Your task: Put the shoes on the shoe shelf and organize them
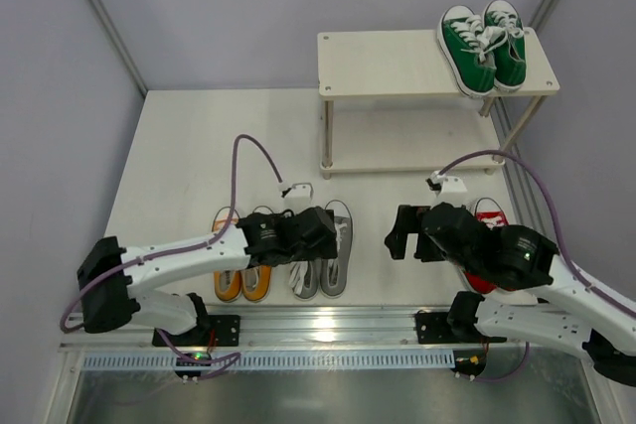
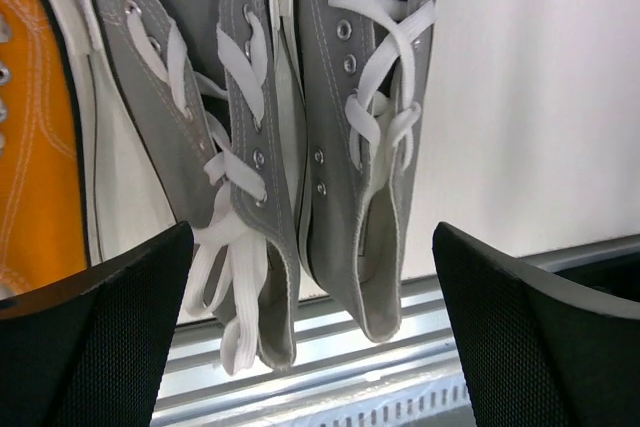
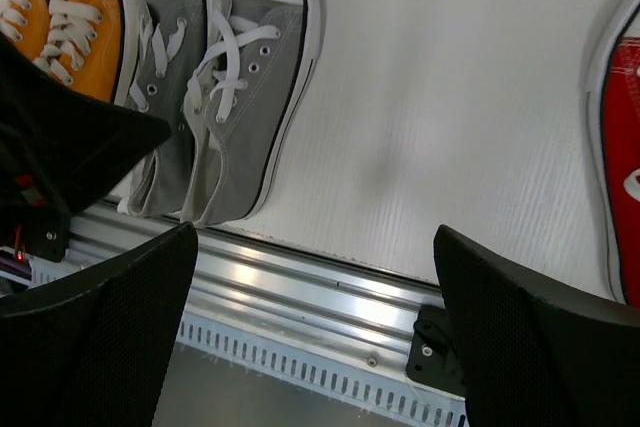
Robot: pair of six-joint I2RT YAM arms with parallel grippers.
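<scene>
Top view: 2 green shoes (image 1: 482,47) sit on the top board of the shoe shelf (image 1: 397,62), right end. The grey pair (image 1: 323,245), orange pair (image 1: 241,260) and 1 red shoe (image 1: 489,215) lie in front of the shelf.

Left wrist: the left gripper (image 2: 312,277) hangs spread wide over the grey pair, empty.

Right wrist: the right gripper (image 3: 315,287) gapes empty too.

The canvas is likely light and floppy, so pinching across both stiff rubber soles probably holds best.
</scene>
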